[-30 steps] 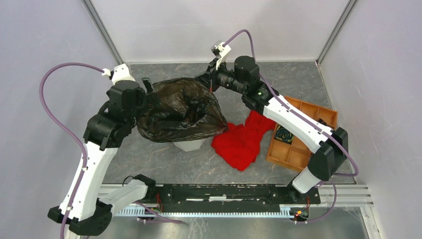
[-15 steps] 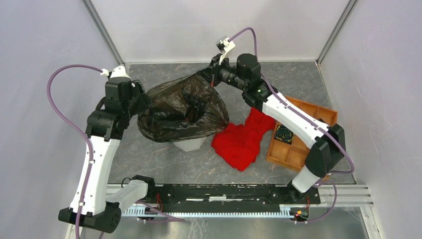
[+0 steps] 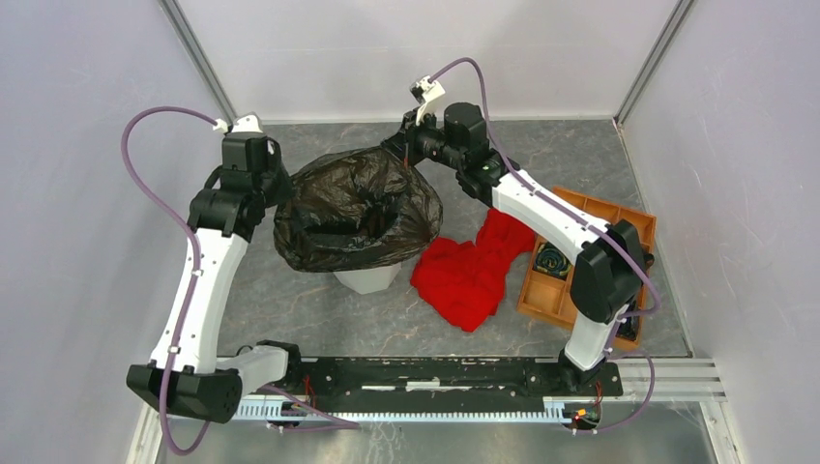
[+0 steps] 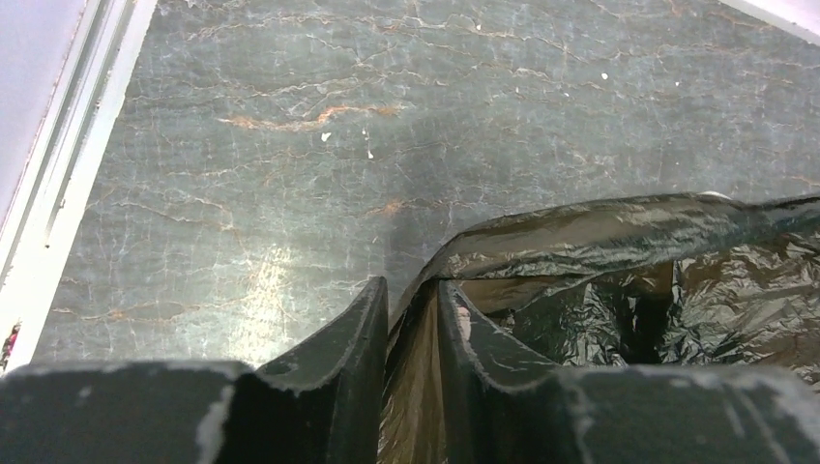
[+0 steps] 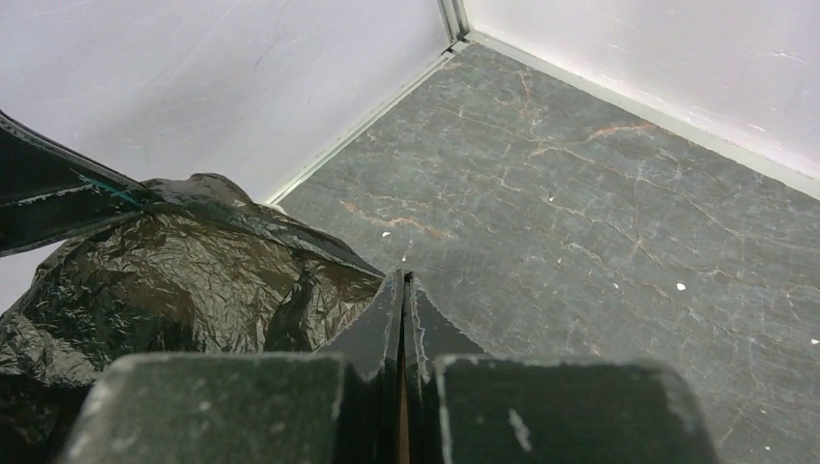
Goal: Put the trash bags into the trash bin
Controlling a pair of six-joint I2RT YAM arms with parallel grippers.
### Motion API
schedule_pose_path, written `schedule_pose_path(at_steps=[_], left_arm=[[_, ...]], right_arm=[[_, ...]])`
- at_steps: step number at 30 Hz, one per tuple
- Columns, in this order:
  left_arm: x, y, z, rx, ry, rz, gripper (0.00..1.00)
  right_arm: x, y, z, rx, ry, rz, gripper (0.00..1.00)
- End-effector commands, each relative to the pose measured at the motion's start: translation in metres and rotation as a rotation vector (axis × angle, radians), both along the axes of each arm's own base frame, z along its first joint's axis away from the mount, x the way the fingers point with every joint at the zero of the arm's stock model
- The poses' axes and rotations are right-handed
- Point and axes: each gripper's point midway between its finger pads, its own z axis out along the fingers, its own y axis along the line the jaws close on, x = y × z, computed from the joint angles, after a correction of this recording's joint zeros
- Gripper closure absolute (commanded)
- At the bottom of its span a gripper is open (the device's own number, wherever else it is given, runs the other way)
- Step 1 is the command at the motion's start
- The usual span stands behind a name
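From above, both your arms reach farther back than a second ago. The trash bag stretches from your left end effector to your right end effector, draped over the trash bin below them. Each wrist view shows the bag's edge between its fingers. The right wrist view shows that end effector clenched, with the bag at its left.

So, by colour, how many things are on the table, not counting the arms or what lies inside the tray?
Black: 1, the trash bag
White: 1, the trash bin, mostly covered by the bag
Red: 1, the cloth
Orange: 1, the compartment tray
Total: 4
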Motion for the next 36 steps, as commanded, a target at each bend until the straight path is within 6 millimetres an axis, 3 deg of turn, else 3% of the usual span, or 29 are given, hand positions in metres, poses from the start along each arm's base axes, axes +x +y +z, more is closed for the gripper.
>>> schedule_pose_path(at_steps=[1, 4, 12, 17, 21, 26, 28, 30, 32, 34, 36], left_arm=[[0.018, 0.001, 0.034, 0.016, -0.116, -0.015, 0.71], [0.027, -0.002, 0.029, -0.008, -0.119, -0.011, 0.83], [0.037, 0.003, -0.016, -0.026, -0.035, 0.020, 0.86], [0.030, 0.002, -0.047, -0.054, 0.013, 0.008, 0.89], [0.013, 0.002, -0.067, -0.070, 0.049, 0.013, 0.91], [-0.005, -0.001, -0.064, -0.103, 0.019, 0.008, 0.87], [-0.011, 0.002, -0.057, -0.101, 0.007, 0.017, 0.84], [-0.015, 0.006, -0.043, -0.085, -0.015, 0.033, 0.72], [-0.021, 0.014, -0.028, -0.063, -0.038, 0.061, 0.54], [-0.030, 0.021, -0.015, -0.041, -0.057, 0.089, 0.42], [-0.040, 0.028, -0.003, -0.029, -0.085, 0.119, 0.31]], right_arm=[[0.014, -0.001, 0.030, 0.041, -0.071, -0.025, 1.00], [0.018, 0.000, 0.024, 0.038, -0.062, -0.021, 1.00], [0.016, -0.001, -0.005, 0.026, -0.021, -0.009, 1.00], [0.014, -0.002, -0.032, -0.008, 0.004, 0.000, 1.00], [0.008, -0.002, -0.049, -0.028, 0.046, 0.026, 1.00], [-0.007, -0.001, -0.035, -0.004, 0.079, 0.074, 1.00], [-0.010, -0.005, -0.020, -0.002, 0.067, 0.068, 1.00], [-0.010, -0.015, -0.005, -0.014, 0.052, 0.035, 0.97], [-0.009, -0.028, 0.004, -0.041, 0.048, -0.003, 0.85], [-0.009, -0.042, 0.013, -0.054, 0.054, -0.022, 0.67], [-0.012, -0.056, 0.021, -0.026, 0.067, -0.010, 0.56]])
